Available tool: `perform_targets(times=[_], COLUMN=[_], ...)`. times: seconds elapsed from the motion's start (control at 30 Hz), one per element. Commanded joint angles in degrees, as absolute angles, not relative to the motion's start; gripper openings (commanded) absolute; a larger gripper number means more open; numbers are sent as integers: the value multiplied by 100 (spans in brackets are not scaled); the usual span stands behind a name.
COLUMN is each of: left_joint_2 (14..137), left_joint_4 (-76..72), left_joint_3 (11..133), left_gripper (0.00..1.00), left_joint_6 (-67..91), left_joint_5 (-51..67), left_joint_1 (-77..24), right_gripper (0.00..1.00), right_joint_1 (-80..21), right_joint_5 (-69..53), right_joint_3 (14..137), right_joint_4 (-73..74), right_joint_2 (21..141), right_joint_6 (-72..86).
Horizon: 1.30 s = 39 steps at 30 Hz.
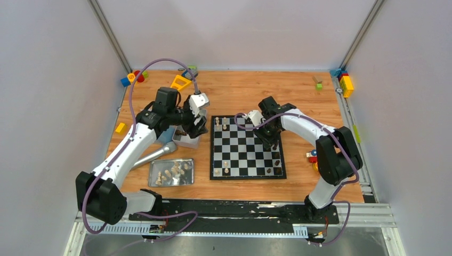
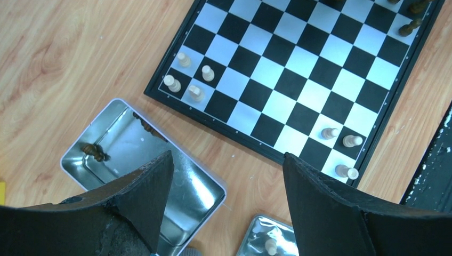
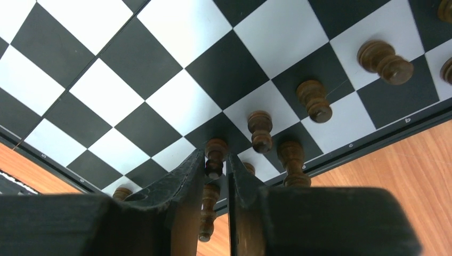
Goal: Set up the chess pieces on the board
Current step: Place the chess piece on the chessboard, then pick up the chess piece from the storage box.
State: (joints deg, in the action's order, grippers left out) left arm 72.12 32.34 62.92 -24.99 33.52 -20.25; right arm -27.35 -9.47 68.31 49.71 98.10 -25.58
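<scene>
Sparsely, cream pieces (image 2: 195, 93) and dark brown pieces (image 3: 313, 100) dot the checkered board (image 1: 246, 148).

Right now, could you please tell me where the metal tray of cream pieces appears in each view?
Top external: metal tray left of the chessboard's near corner.
Left wrist: tray at the bottom edge, cut off.
Right wrist: not in view.
Shared landmark: the chessboard.

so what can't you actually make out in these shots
- Right wrist view: whether the right gripper grips the dark piece in its narrow gap; its fingers hide the contact.
- Left wrist view: the left gripper covers part of the dark-piece tray; the bottom edge cuts off the cream-piece tray.
- Top view: pieces on the board are too small to name.
</scene>
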Motion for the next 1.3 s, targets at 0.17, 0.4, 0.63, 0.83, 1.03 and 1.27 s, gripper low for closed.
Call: perform_targets(times=[0.17,0.4,0.63,0.83,1.03,1.27], left_joint_2=[7177,7475,8494,9584,10419,10970], left_joint_4=[3075,2806,2602,2698,2535,2511], left_joint_3=[6176,6148,6583,7277,7743,8082], left_gripper=[83,83,79,70,62,51], left_joint_6=[-2747,-2762,-2677,-2195,-1753,-1301], left_joint_5=[3011,2227,874,261,-52,-115], left_joint_1=[-1930,-1894,-1721,-1566,-1564,-1565], right_gripper=[34,36,36,35,34,34], right_joint_1=[-2692,-2693,-2690,-2690,-2689,-2689], right_joint_5=[-967,-973,-1271,-1389,-1464,-1486], right_joint_3=[7050,7340,7731,7647,7416,7275], right_joint_4=[4593,4776,5052,5016,4922,4836], right_joint_2=[9736,9415,8957,8603,8560,8595], right_joint_6=[-2427,-2384,-2261,-2221,-2188,-2193])
